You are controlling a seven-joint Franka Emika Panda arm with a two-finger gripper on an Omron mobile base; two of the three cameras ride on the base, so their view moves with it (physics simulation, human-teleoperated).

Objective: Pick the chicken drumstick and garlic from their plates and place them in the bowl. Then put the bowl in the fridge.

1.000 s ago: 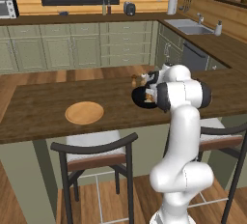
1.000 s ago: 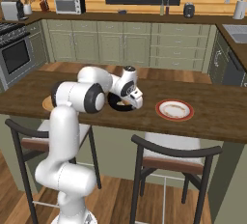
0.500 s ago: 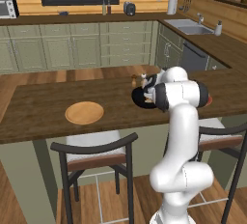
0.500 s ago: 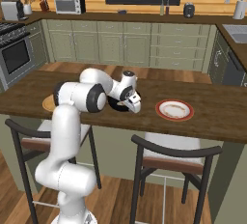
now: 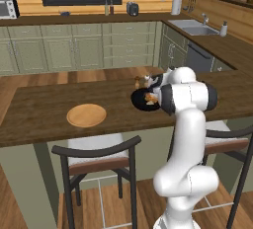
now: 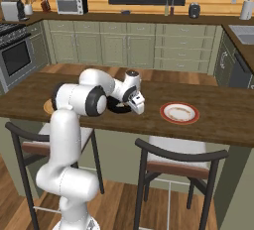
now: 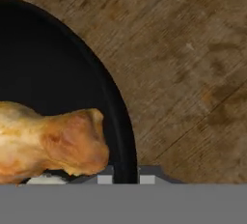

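The glossy black bowl sits on the wooden island counter, also seen as the bowl and the bowl. The golden-brown chicken drumstick lies inside it. A pale sliver under the drumstick may be the garlic; I cannot tell for sure. My gripper is down at the bowl's right rim, one fingertip inside and one outside, shut on that rim. The gripper hangs at the bowl's edge. The tan wood plate and the white red-rimmed plate are bare. The fridge is out of view.
One small brown shaker stands just behind the bowl. Stools with dark frames stand along the island's near side. The back counter carries a microwave, and a sink lies at the right.
The hand has come down a little onto the bowl's rim. The bowl has shifted a little to the left; the plates and the base have stayed where they were.
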